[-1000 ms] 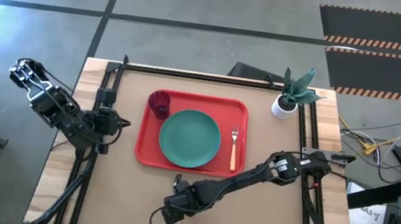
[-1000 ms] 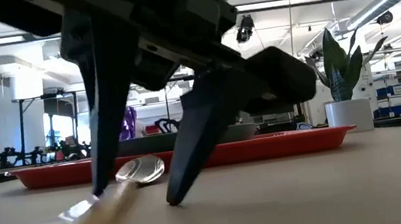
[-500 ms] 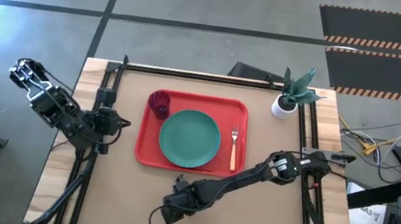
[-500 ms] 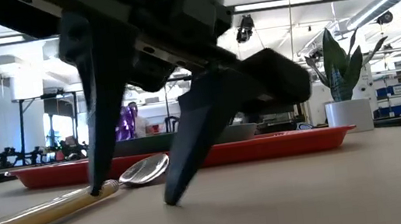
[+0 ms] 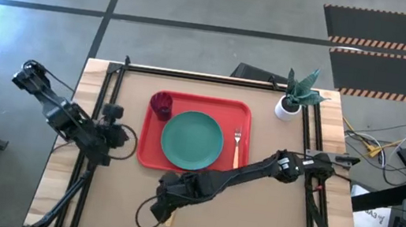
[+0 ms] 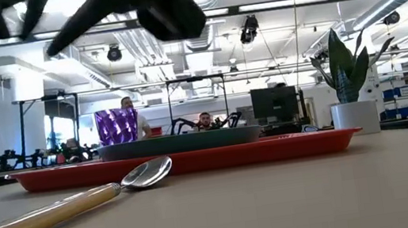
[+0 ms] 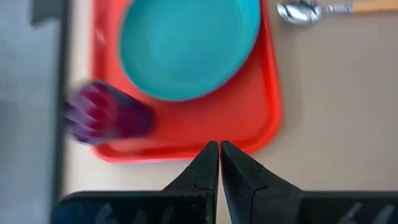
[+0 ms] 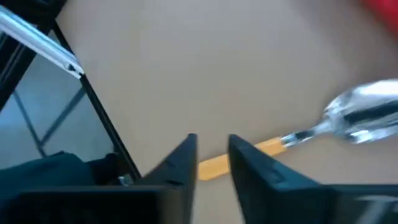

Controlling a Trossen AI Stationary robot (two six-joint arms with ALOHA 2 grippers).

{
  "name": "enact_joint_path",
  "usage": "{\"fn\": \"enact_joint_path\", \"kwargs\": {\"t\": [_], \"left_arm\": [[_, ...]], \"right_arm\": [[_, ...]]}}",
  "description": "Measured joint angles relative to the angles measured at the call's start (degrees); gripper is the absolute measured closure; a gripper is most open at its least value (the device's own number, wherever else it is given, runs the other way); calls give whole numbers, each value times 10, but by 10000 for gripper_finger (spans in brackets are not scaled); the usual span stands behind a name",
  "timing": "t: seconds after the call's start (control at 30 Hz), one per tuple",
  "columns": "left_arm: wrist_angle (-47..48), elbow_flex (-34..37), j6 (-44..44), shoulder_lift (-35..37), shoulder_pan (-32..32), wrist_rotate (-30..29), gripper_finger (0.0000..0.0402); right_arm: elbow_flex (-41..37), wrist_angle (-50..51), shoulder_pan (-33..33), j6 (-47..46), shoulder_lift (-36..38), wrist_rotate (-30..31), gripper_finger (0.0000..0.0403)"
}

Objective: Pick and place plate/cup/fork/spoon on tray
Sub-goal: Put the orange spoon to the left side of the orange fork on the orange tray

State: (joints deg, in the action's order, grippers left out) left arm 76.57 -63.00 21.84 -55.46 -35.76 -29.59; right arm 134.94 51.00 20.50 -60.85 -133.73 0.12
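The red tray (image 5: 148,152) lies at the table's middle. On it rest the teal plate (image 5: 192,140), the purple cup (image 5: 160,105) at its far left corner, and the fork (image 5: 236,150) along its right side. The spoon (image 6: 81,207) lies flat on the table in front of the tray, bowl toward the tray. My right gripper (image 8: 211,158) hangs open above the spoon's handle (image 8: 214,165) and touches nothing. My left gripper (image 7: 219,149) is shut and empty, just left of the tray (image 7: 186,137).
A white pot with a green plant (image 5: 295,95) stands at the far right corner. Black frame rails (image 5: 101,99) run along the table's left, right and far sides. Bare tabletop lies in front of the tray.
My right gripper stood with its fingers on the table on either side of the spoon. It has risen clear and gone toward the table's left edge. The spoon's handle swung round early on and now lies still. My left gripper has gone lower.
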Motion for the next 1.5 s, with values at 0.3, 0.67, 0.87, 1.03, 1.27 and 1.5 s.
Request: {"fn": "enact_joint_path", "kwargs": {"t": [0.3, 0.67, 0.87, 1.03, 1.27, 1.5], "left_arm": [[-242, 185, 98, -21, 0, 81, 402], [-543, 214, 59, -186, 1, 94, 402], [-591, 204, 57, -230, 5, 115, 402], [-640, 195, 127, -267, 5, 114, 402], [-660, 148, 169, -364, 4, 120, 402], [-654, 116, 184, -414, 4, 161, 402]], "right_arm": [[-6, 128, -14, 118, 80, 94, 394], [-3, 169, -7, 225, 214, 300, 394], [-2, 168, -5, 298, 271, 375, 394], [-2, 161, -5, 380, 297, 391, 394], [-2, 160, -7, 456, 301, 391, 394], [-2, 160, -10, 487, 304, 390, 394]]}}
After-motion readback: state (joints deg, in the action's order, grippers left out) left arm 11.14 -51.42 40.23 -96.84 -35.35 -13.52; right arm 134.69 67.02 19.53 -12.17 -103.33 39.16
